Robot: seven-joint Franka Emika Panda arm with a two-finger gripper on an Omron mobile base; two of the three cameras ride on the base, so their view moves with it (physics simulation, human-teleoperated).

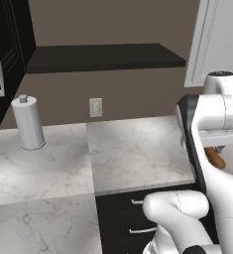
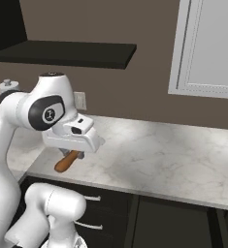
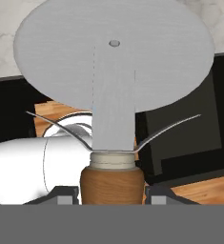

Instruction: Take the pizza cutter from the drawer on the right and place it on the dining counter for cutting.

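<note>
Soft, even rendered light fell from above; the counter [image 1: 138, 149] showed faint mottled shadows, no glare. The pictures were slightly coarse, the wall shelf [image 1: 103, 57] dark.

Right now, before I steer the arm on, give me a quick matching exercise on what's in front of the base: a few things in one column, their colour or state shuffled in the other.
Things:
1. pizza cutter
2. paper towel roll
3. wall socket
4. shelf

States:
A. mounted on the brown wall above the marble worktop
B. handle between the gripper fingers, wheel pointing away from the hand
C. dark, fixed high on the wall
D. white, standing upright on the marble

Pairs: 1-B, 2-D, 3-A, 4-C
</note>
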